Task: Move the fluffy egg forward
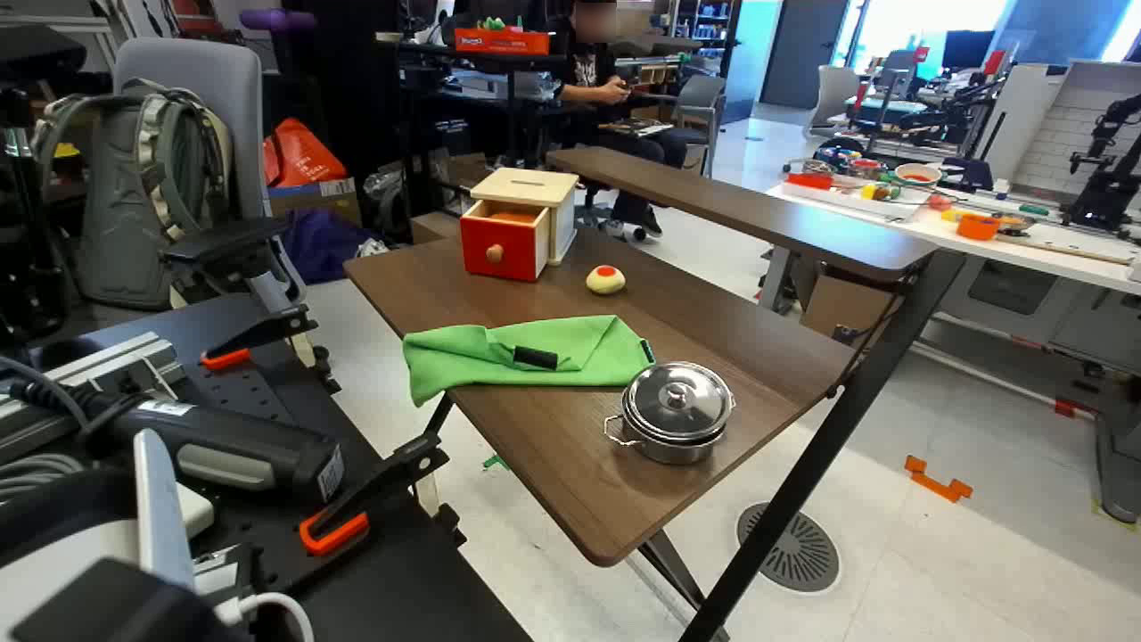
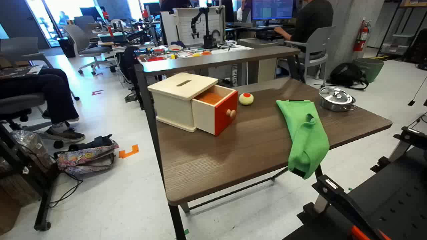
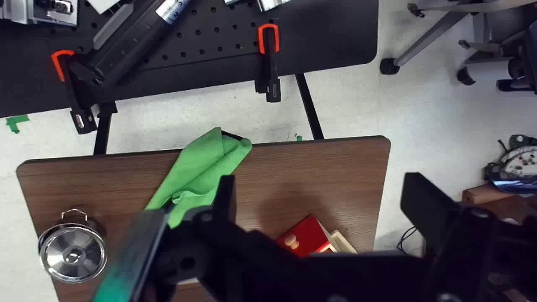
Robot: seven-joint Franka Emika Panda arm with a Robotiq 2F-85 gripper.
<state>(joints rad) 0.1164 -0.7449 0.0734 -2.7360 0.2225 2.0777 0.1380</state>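
In the wrist view the gripper [image 3: 321, 191], spread wide, points down at the counter [image 3: 335, 176]. The egg [image 1: 606, 283] sits on the counter near the box [image 1: 521, 187], whose drawer [image 1: 501, 250] is pulled out, orange inside. The pot [image 1: 673, 448] wears its lid [image 1: 679, 412], hiding its inside.

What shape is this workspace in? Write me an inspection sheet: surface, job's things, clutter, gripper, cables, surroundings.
Surface: brown wood-look table, raised shelf along one side.
Job's things: fluffy egg on the table, orange patch up, apart from the wooden box.
Clutter: the box's red drawer partly open; green cloth hanging over the table edge; lidded metal pot.
Gripper: open, holding nothing; seen only in the wrist view.
Cables: bundled grey cable at the black bench.
Surroundings: seated people in both exterior views; backpack by a grey chair.
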